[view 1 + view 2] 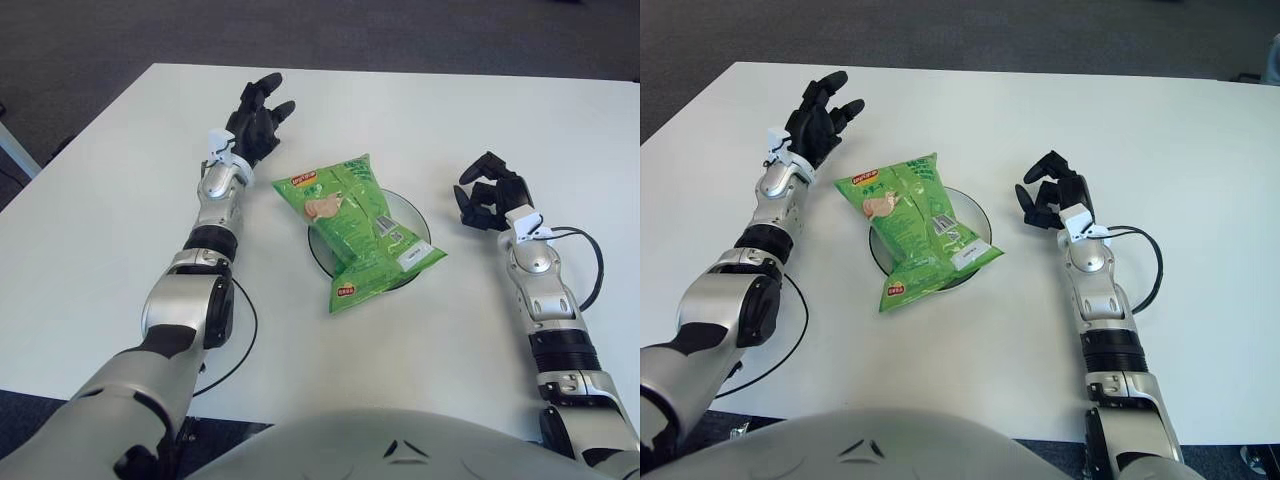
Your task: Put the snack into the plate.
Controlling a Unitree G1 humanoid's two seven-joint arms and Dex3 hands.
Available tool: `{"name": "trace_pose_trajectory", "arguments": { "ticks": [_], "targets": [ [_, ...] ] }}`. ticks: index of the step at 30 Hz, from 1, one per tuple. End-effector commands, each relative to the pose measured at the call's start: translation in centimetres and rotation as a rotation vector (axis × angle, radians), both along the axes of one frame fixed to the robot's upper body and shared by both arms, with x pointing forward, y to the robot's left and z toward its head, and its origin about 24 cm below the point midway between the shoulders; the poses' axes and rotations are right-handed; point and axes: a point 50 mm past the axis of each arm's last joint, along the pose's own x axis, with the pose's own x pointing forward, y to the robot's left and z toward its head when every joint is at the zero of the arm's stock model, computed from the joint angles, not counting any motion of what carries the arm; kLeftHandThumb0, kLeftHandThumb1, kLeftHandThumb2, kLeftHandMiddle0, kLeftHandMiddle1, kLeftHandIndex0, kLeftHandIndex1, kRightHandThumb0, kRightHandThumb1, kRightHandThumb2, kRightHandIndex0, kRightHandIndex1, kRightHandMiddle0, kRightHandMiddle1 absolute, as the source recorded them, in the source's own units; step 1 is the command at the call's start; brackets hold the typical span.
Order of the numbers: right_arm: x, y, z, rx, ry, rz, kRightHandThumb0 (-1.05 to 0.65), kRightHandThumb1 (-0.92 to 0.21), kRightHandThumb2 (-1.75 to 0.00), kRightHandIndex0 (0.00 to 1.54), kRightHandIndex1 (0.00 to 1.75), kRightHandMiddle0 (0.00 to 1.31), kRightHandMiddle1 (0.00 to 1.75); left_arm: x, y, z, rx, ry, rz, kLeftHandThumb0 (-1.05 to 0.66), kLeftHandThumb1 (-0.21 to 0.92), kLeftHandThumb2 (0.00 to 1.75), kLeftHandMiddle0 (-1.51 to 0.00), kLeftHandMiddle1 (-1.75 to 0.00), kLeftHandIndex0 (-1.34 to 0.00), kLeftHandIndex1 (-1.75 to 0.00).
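A green snack bag lies across a clear round plate at the middle of the white table; the bag covers most of the plate and overhangs its near edge. My left hand is up and to the left of the bag, apart from it, its fingers spread and holding nothing. My right hand shows to the right of the plate with its fingers curled and nothing in them.
The white table stretches to its far edge, with dark floor beyond. A black cable loops by my right forearm, and another by my left arm.
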Motion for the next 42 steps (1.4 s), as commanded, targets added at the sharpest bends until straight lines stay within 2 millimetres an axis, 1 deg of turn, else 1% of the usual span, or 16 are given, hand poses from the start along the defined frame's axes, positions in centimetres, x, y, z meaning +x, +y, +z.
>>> {"name": "trace_pose_trajectory", "arguments": {
  "ticks": [1, 2, 3, 6, 7, 8, 9, 10, 13, 17, 19, 22, 27, 33, 37, 42],
  "targets": [
    [-2.5, -0.2, -5.8, 0.004, 0.3, -0.019, -0.4, -0.6, -0.96, 1.01, 1.75, 0.4, 1.75, -0.6, -0.1, -1.5, -0.015, 0.048, 0.031, -0.86, 0.92, 0.87, -0.57, -1.61, -0.34, -1.65],
    [-2.5, -0.2, -5.8, 0.005, 0.3, -0.019, -0.4, -0.6, -0.96, 1.01, 1.75, 0.4, 1.75, -0.7, -0.2, -1.7, -0.014, 0.051, 0.031, -0.8, 0.92, 0.85, -0.61, -1.66, -0.37, -1.69],
    [-2.5, -0.2, -5.7, 0.007, 0.299, -0.021, -0.4, -0.6, -0.96, 1.01, 1.75, 0.4, 1.75, -1.0, -0.6, -2.3, -0.003, 0.07, 0.028, -0.77, 0.92, 0.84, -0.63, -1.69, -0.4, -1.71],
    [-2.5, -0.2, -5.7, 0.009, 0.298, -0.022, -0.4, -0.59, -0.97, 1.02, 1.75, 0.4, 1.75, -1.4, -1.0, -3.1, 0.018, 0.109, 0.025, -0.64, 0.92, 0.79, -0.73, -1.73, -0.48, -1.73],
    [-2.5, -0.2, -5.7, 0.01, 0.298, -0.023, -0.4, -0.59, -0.97, 1.02, 1.75, 0.4, 1.75, -1.5, -0.9, -3.2, 0.023, 0.12, 0.025, -0.59, 0.88, 0.8, -0.74, -1.73, -0.45, -1.74],
    [-2.5, -0.2, -5.7, 0.013, 0.298, -0.023, -0.4, -0.59, -0.97, 1.02, 1.75, 0.41, 1.75, -1.7, -0.8, -3.8, 0.035, 0.159, 0.021, -0.52, 0.81, 0.81, -0.75, -1.74, -0.41, -1.74],
    [-2.5, -0.2, -5.7, 0.015, 0.297, -0.024, -0.4, -0.59, -0.97, 1.01, 1.75, 0.41, 1.75, -1.8, -0.6, -4.3, 0.044, 0.189, 0.018, -0.48, 0.74, 0.86, -0.8, -1.74, -0.41, -1.74],
    [-2.6, -0.1, -5.7, 0.016, 0.297, -0.024, -0.4, -0.59, -0.97, 1.01, 1.75, 0.41, 1.75, -2.2, -0.4, -5.1, 0.046, 0.227, 0.011, -0.46, 0.71, 0.88, -0.82, -1.74, -0.4, -1.74],
    [-2.6, -0.3, -5.6, 0.017, 0.295, -0.023, -0.41, -0.58, -0.98, 1.0, 1.75, 0.41, 1.75, -2.9, -0.1, -6.6, 0.036, 0.299, -0.008, -0.43, 0.59, 0.98, -0.97, -1.75, -0.43, -1.75],
    [-2.7, -0.5, -5.5, 0.006, 0.295, -0.024, -0.4, -0.59, -0.98, 1.01, 1.75, 0.41, 1.75, -3.9, 0.0, -8.3, 0.036, 0.361, -0.03, -0.43, 0.51, 1.08, -1.1, -1.75, -0.47, -1.75],
    [-2.8, -0.5, -5.5, 0.001, 0.292, -0.024, -0.4, -0.59, -0.97, 1.01, 1.75, 0.41, 1.75, -3.9, 0.1, -8.4, 0.043, 0.38, -0.03, -0.44, 0.47, 1.13, -1.17, -1.75, -0.5, -1.75],
    [-2.8, -0.5, -5.5, -0.003, 0.29, -0.024, -0.4, -0.59, -0.97, 1.01, 1.75, 0.41, 1.75, -3.8, 0.1, -8.2, 0.043, 0.392, -0.026, -0.44, 0.45, 1.15, -1.2, -1.75, -0.51, -1.75],
    [-2.9, -0.6, -5.5, -0.008, 0.29, -0.021, -0.41, -0.58, -0.98, 1.02, 1.75, 0.41, 1.75, -3.3, -0.3, -6.7, 0.042, 0.378, -0.016, -0.44, 0.43, 1.17, -1.24, -1.75, -0.52, -1.75],
    [-3.0, -0.6, -5.4, -0.015, 0.287, -0.018, -0.41, -0.57, -1.0, 1.03, 1.75, 0.42, 1.75, -3.8, -0.4, -6.7, 0.051, 0.383, -0.028, -0.45, 0.41, 1.19, -1.25, -1.75, -0.54, -1.75],
    [-3.0, -0.7, -5.3, -0.02, 0.286, -0.023, -0.41, -0.55, -1.02, 1.04, 1.75, 0.43, 1.75, -5.0, -0.8, -7.6, 0.056, 0.389, -0.054, -0.45, 0.41, 1.2, -1.25, -1.75, -0.54, -1.75],
    [-3.0, -0.8, -5.1, -0.025, 0.283, -0.027, -0.41, -0.55, -1.02, 1.03, 1.75, 0.43, 1.75, -5.4, -0.9, -7.9, 0.067, 0.394, -0.052, -0.45, 0.41, 1.2, -1.25, -1.75, -0.54, -1.75]
  ]
}}
